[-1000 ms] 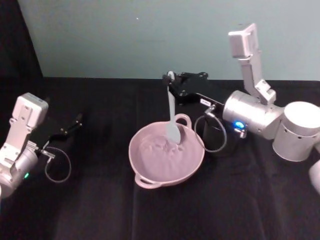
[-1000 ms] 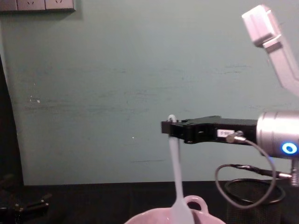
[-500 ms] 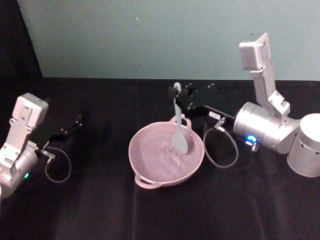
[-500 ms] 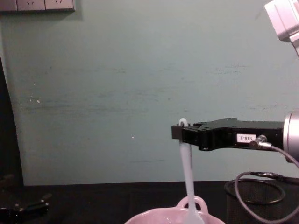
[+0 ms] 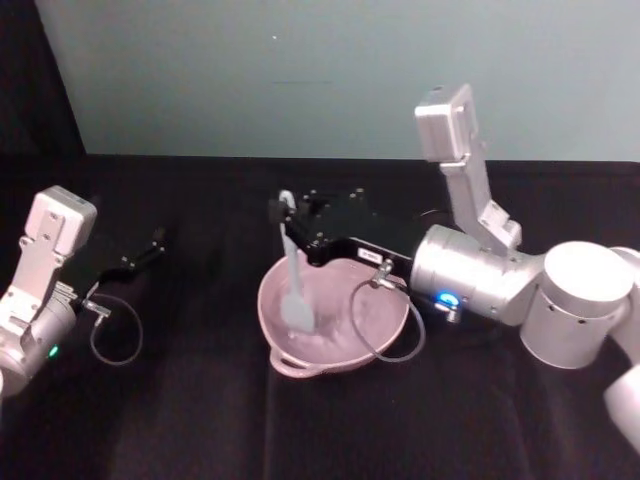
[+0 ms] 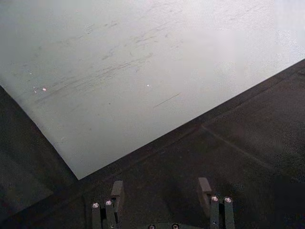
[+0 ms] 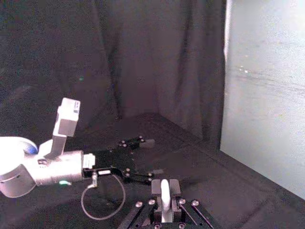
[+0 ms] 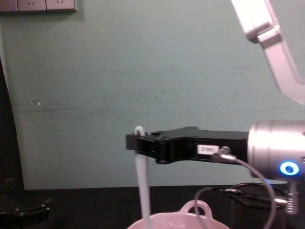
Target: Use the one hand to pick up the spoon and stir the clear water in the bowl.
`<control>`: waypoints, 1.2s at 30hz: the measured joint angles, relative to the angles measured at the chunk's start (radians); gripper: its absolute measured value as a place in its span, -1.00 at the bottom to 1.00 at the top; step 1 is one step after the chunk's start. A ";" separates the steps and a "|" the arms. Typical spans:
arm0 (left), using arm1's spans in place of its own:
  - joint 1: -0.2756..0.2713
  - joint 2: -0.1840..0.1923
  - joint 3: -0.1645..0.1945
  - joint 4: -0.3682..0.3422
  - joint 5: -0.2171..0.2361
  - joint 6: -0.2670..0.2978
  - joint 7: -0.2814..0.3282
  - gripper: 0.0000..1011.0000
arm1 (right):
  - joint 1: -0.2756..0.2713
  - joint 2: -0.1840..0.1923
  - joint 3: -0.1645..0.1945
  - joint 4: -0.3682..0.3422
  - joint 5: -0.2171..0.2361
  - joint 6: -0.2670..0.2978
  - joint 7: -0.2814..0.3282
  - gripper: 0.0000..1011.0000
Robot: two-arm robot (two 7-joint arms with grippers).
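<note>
The pale pink bowl (image 5: 385,325) sits mid-table with clear water in it. Its loop handle (image 8: 197,208) peeks up in the chest view. My right gripper (image 5: 286,214) reaches in from the right, over the bowl's far left rim, and is shut on the top of the white spoon (image 5: 293,270). The spoon hangs nearly upright with its flat head dipped in the water at the bowl's left side. From the chest the spoon (image 8: 142,191) drops from the right gripper (image 8: 137,142) in front of the far rim. In the right wrist view the spoon's handle (image 7: 165,196) is clamped between the fingers.
My left gripper (image 5: 152,248) rests open on the black cloth far to the left, its fingers (image 6: 116,190) spread apart. The right arm's cable (image 5: 372,335) loops over the bowl's right half. A teal wall stands behind the table.
The right gripper has swung left with the spoon, sweeping its head from the bowl's right side across the water to the left side. The left arm has stayed still.
</note>
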 joint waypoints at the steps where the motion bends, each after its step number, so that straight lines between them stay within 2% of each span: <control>1: 0.000 0.000 0.000 0.000 0.000 0.000 0.000 1.00 | 0.010 -0.010 -0.006 0.015 -0.001 -0.004 0.002 -0.78; 11: 0.000 0.000 0.000 0.000 0.000 0.000 0.000 1.00 | 0.074 -0.063 -0.009 0.142 0.000 -0.046 0.011 -0.78; 15: 0.000 0.000 0.000 0.000 0.000 0.000 0.000 1.00 | 0.098 -0.071 0.014 0.202 0.008 -0.064 0.012 -0.78; 18: 0.000 0.000 0.000 0.000 0.000 0.000 0.000 1.00 | 0.101 -0.067 0.029 0.218 0.013 -0.066 0.009 -0.78; 22: 0.000 0.000 0.000 0.000 0.000 0.000 0.000 1.00 | 0.094 -0.048 0.060 0.218 0.022 -0.071 -0.002 -0.78; 28: 0.000 0.000 0.000 0.000 0.000 0.000 0.000 1.00 | 0.058 -0.004 0.105 0.172 0.039 -0.072 -0.018 -0.78; 36: 0.000 0.000 0.000 0.000 0.000 0.000 0.000 1.00 | 0.011 0.037 0.109 0.093 0.041 -0.045 -0.022 -0.78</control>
